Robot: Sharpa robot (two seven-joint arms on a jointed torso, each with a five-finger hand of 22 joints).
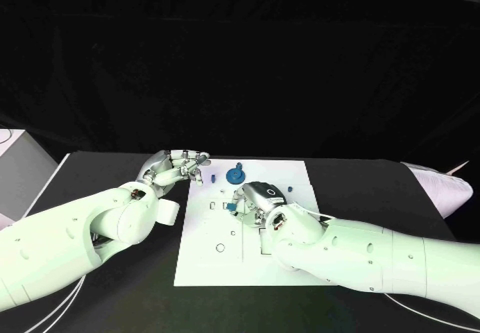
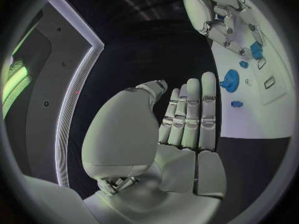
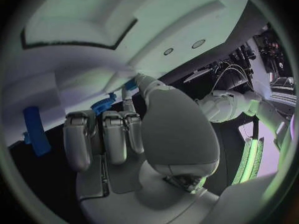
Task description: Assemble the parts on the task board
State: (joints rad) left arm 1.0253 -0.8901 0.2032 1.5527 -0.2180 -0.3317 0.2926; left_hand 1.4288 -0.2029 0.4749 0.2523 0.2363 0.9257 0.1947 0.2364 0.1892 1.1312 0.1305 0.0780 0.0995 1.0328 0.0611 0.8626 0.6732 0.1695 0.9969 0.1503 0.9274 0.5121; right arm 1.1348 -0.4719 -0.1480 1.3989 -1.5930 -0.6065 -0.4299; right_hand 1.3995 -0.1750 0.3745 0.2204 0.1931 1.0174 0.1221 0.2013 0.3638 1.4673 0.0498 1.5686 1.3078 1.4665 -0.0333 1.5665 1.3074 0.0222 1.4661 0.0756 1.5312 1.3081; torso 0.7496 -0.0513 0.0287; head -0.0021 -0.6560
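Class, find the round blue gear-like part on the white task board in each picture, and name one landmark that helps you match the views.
Head view: round blue gear-like part near the board's far edge, between the hands.
Left wrist view: on the board beyond the left hand.
Right wrist view: toothed edge peeking past the right hand.
Shared landmark: white task board.

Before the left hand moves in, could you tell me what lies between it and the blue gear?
A small blue part lies on the board between the left hand and gear, seen from the head.

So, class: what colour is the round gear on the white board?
Blue. The gear stands out best in the left wrist view, against the board.
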